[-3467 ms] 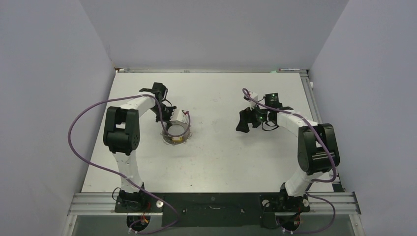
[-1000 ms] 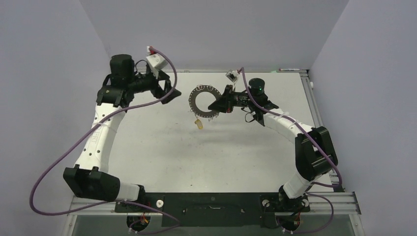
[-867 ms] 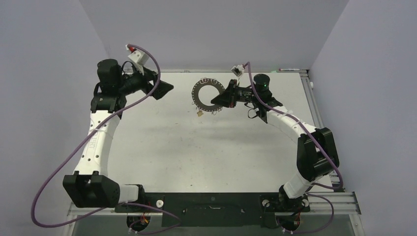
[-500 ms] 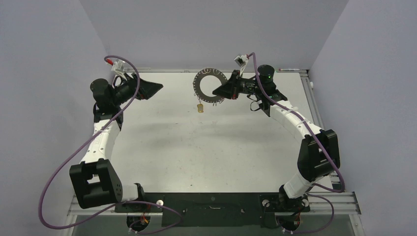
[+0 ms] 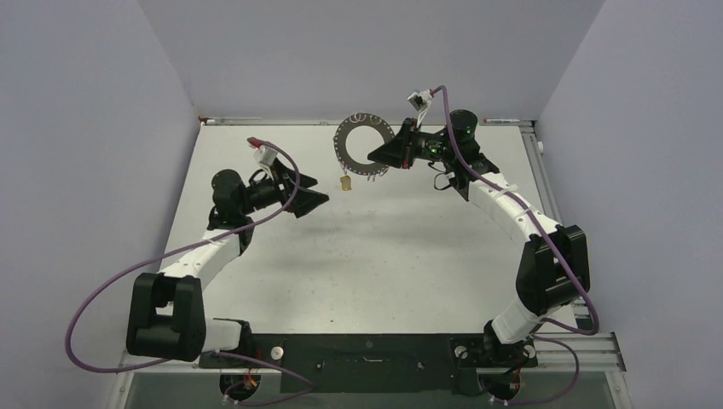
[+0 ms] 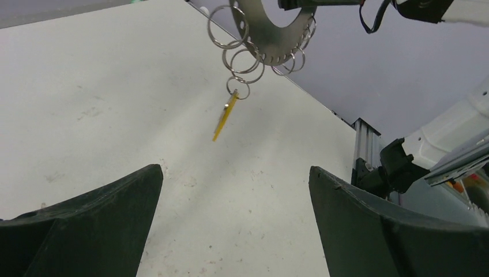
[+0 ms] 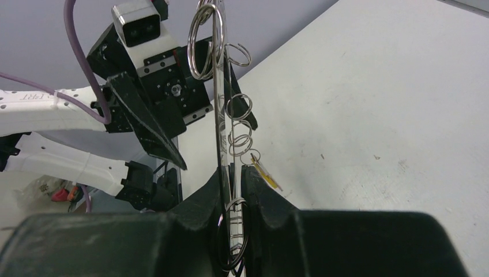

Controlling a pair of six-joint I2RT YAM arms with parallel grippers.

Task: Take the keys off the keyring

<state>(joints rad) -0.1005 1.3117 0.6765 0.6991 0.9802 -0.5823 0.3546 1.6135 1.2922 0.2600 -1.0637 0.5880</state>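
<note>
The keyring [image 5: 341, 146], a flat grey metal ring edged with thin wire loops [image 6: 242, 60], hangs upright in the air over the back of the table. My right gripper [image 5: 373, 158] is shut on its lower right rim. In the right wrist view the keyring [image 7: 219, 115] stands edge-on between the closed right gripper [image 7: 233, 170]. One small yellow key [image 5: 345, 182] dangles from a loop below the ring. My left gripper [image 5: 314, 189] is wide open, low and left of the key [image 6: 224, 118], and apart from it. Nothing lies between the left gripper [image 6: 235, 169] fingers.
The white table [image 5: 375, 256] lies below, with a metal rail [image 6: 360, 144] along its right edge. Grey walls close in the back and both sides. Purple cables loop off both arms. The left wrist's camera block [image 7: 138, 23] faces the ring.
The left arm has risen from low on the table to above the table's middle left, and its open gripper now points at the key. The right arm rose with the ring.
</note>
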